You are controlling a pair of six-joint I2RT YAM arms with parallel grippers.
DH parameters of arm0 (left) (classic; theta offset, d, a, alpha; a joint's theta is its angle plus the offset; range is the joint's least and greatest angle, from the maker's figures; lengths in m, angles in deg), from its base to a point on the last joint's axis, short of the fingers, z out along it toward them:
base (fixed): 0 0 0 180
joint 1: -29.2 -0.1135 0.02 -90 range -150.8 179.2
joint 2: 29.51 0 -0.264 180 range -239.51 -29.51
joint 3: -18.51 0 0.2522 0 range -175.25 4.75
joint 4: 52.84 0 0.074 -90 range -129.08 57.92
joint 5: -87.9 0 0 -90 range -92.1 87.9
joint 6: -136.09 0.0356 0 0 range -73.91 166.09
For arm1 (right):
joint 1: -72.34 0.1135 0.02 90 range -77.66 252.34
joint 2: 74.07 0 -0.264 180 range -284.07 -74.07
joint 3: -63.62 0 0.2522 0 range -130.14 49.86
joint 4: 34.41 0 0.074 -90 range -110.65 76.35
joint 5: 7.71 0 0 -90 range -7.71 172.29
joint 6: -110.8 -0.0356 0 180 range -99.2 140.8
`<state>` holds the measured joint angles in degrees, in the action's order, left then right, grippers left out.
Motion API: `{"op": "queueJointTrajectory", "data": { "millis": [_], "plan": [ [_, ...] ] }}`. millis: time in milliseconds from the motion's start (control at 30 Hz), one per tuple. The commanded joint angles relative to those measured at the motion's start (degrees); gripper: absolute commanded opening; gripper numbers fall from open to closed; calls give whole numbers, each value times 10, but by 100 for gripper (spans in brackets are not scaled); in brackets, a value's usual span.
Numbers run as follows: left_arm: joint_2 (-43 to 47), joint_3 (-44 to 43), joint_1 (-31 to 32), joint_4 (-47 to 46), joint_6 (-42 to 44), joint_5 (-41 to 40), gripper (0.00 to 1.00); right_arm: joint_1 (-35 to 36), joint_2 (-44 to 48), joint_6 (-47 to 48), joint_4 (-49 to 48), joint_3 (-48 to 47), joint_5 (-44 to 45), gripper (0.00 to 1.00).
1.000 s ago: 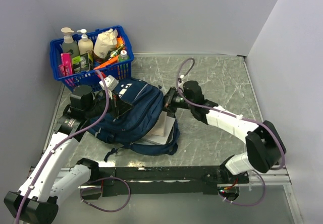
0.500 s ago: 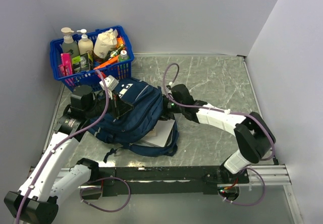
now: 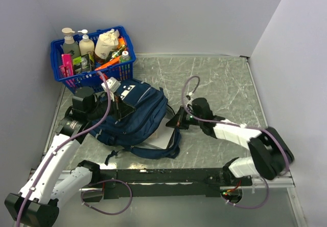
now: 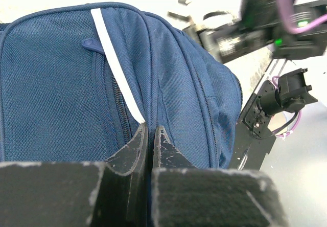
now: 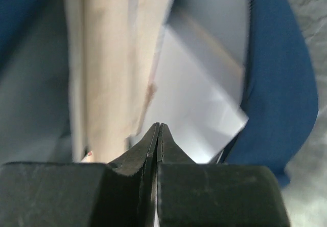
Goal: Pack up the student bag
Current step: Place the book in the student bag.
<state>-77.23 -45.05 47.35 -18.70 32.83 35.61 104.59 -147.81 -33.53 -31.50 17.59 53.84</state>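
Your right gripper [image 3: 177, 123] backed out of the student bag [image 3: 135, 117], closed and empty. White papers [image 3: 163, 135] still protrude, so push again. Left gripper [image 4: 150, 135] keeps pinching the fabric.

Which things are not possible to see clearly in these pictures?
Student bag interior: top view, covered by its own fabric.
Pale sheets at its opening: right wrist view, blurred, print unreadable.
Left claw: left wrist view, shut against the fabric; a pinch cannot be confirmed.
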Motion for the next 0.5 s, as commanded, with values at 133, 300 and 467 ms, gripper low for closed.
{"op": "queueJointTrajectory", "data": {
  "millis": [133, 300, 467],
  "plan": [
    [15, 0, 3, -153, -27, 63, 1, 59, -109, -4, -129, -89, -3, 0],
    [2, 29, 5, -215, -52, 86, 1, 103, -117, -22, -170, -103, -12, 0],
    [-23, 24, 17, -227, -72, 106, 1, 116, -142, -65, -207, -78, -26, 0]
  ]
}}
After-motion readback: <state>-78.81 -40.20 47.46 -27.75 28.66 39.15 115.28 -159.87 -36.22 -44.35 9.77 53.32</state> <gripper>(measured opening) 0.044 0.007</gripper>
